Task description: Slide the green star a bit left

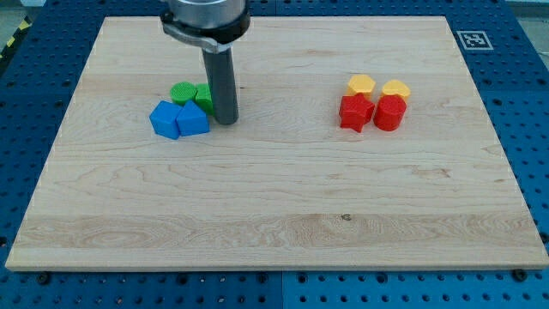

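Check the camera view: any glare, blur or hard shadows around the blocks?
Camera view: light is even and soft, no glare on the wooden board; blocks look sharp, with faint shadows; my tip stands just right of the green block, partly hiding it; slight softness at the rod's top mount.

One camera view only; no second view to compare. It looks from the near long edge of the pale wooden board, raised above it and tilted downward toward the far edge at the view's top. The board narrows toward the top, consistent with that oblique angle. Range is moderate: the whole board fits, with blue perforated table showing on all sides. The mount itself is out of frame.
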